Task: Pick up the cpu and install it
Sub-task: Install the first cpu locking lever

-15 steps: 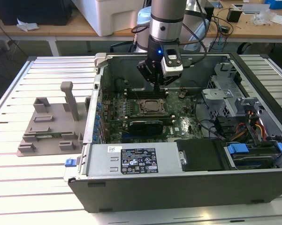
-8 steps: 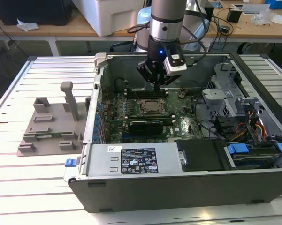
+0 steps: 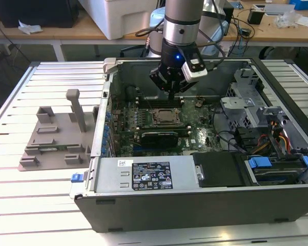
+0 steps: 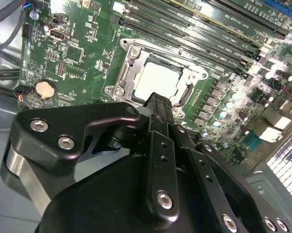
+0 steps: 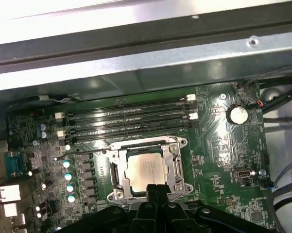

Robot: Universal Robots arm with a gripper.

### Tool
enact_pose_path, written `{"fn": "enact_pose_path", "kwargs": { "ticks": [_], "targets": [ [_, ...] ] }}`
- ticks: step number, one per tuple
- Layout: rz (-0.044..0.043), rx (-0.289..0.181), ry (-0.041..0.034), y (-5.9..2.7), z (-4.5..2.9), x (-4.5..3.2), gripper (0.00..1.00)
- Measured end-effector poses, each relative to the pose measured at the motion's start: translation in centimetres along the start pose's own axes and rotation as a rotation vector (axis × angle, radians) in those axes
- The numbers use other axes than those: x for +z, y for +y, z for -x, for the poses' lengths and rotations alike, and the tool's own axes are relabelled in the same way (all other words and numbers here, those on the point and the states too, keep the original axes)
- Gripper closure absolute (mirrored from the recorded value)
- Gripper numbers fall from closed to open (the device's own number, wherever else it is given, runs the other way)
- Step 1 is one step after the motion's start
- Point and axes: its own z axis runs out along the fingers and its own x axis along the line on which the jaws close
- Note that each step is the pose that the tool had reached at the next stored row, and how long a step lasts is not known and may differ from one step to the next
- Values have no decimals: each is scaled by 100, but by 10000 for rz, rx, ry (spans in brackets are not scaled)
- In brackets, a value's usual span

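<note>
The cpu [image 3: 166,117] lies flat in the metal-framed socket [image 3: 155,123] on the green motherboard [image 3: 202,137] inside the open computer case. Both wrist views show its silvery top: cpu [image 4: 155,80], cpu [image 5: 145,170], seated inside the socket frame [image 4: 124,73] [image 5: 114,167]. My gripper [image 3: 171,93] hangs just above the socket, slightly toward the back of the case. Its black fingers [image 4: 159,141] [image 5: 151,194] are pressed together, shut, with nothing between them. The tips of the gripper [image 4: 158,98] [image 5: 156,187] hover at the edge of the cpu, apart from it.
A grey fixture tray [image 3: 51,138] with upright posts lies on the slatted table at the exterior view's left. Memory slots [image 5: 126,119] run beside the socket. Case walls [image 3: 105,118], a drive cage [image 3: 246,97], cables [image 3: 276,136] and a grey power supply [image 3: 159,177] surround the board.
</note>
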Motion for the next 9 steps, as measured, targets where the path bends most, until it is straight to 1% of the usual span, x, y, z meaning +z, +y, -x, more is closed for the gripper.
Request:
{"fn": "enact_pose_path", "kwargs": {
  "ticks": [3,4,9],
  "targets": [
    [-9,-297,-3,0,0,0,89],
    [-13,-468,-5,0,0,0,89],
    [-26,-902,-9,0,0,0,89]
  ]
}}
